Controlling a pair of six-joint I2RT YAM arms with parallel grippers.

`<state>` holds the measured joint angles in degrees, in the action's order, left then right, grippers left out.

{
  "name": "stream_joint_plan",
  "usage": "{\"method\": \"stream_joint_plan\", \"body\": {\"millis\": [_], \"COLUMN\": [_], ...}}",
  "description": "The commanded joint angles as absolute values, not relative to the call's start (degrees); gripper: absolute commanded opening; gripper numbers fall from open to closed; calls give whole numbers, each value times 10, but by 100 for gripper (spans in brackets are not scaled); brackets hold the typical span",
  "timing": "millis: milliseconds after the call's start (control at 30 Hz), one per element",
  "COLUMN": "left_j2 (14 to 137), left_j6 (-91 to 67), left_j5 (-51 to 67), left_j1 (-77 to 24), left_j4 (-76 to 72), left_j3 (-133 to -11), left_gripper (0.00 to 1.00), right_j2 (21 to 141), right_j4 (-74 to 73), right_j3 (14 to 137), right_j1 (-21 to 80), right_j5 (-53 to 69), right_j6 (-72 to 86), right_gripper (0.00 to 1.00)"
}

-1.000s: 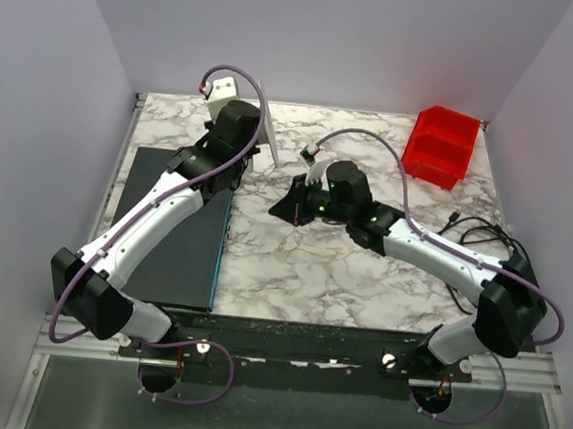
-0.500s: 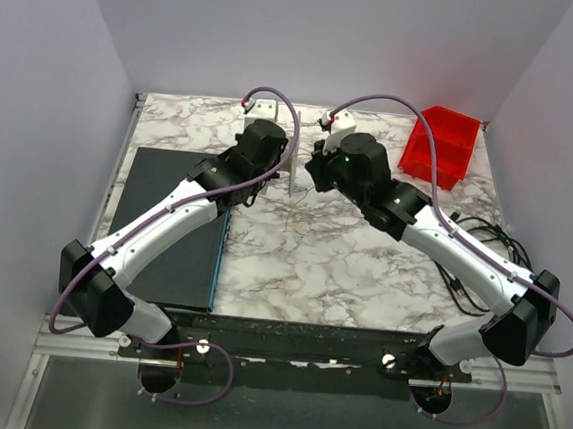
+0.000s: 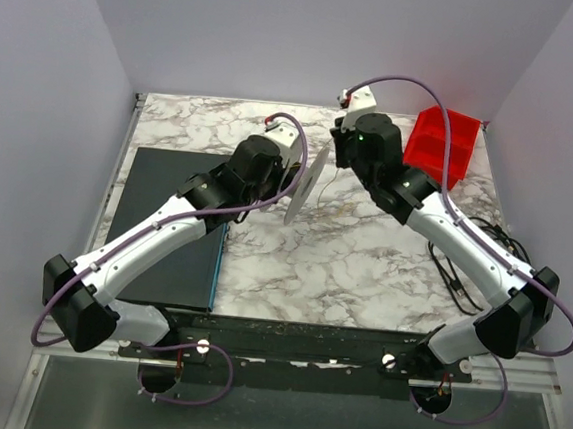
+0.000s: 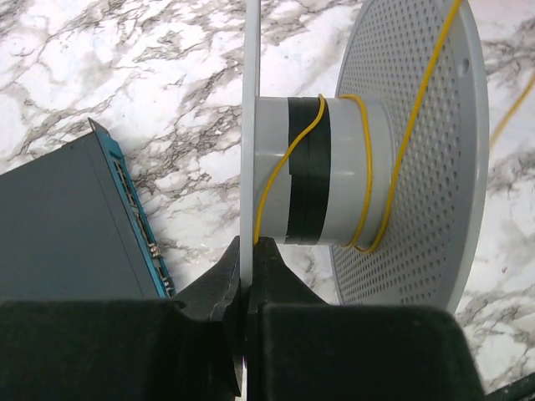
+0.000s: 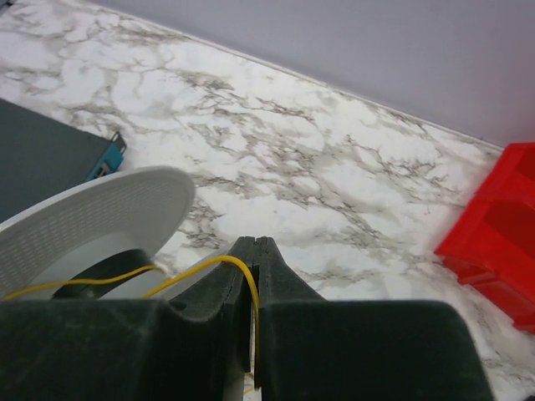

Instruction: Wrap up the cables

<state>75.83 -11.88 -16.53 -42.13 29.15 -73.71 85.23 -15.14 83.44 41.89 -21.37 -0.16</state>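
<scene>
L gripper (image 4: 249, 249) is clamping the near flange of a grey perforated plastic spool (image 4: 418, 167). Thin yellow wire cable (image 4: 370, 184) is looping round its hub, w/ R gripper (image 5: 254, 244) pinching a strand.

No writing, label or number can be read — anywhere.

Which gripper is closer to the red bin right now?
Right. The right gripper sits just left of the red bin; the left gripper, holding the spool, is farther left.
</scene>
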Motion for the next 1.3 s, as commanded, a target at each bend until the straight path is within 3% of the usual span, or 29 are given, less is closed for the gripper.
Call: {"method": "stream_joint_plan", "body": {"millis": [0, 433, 767, 1267], "left_j2": [707, 633, 597, 563], "left_j6": [-50, -74, -135, -271], "left_j5": [-99, 43, 67, 5], "left_j1": [-422, -396, -363, -358], "left_j4": [254, 245, 222, 135], "left_j3": [-717, -709, -711, -708], "left_gripper": [0, 0, 0, 0], "right_j2": [859, 874, 884, 910], "right_j4": [-148, -101, -36, 285], "right_j3": [845, 775, 717, 541], "right_j1": [374, 294, 254, 251], "right_j5": [-182, -24, 89, 319], "right_j6": [-2, 73, 126, 324], "right_gripper": [10, 13, 13, 14]}}
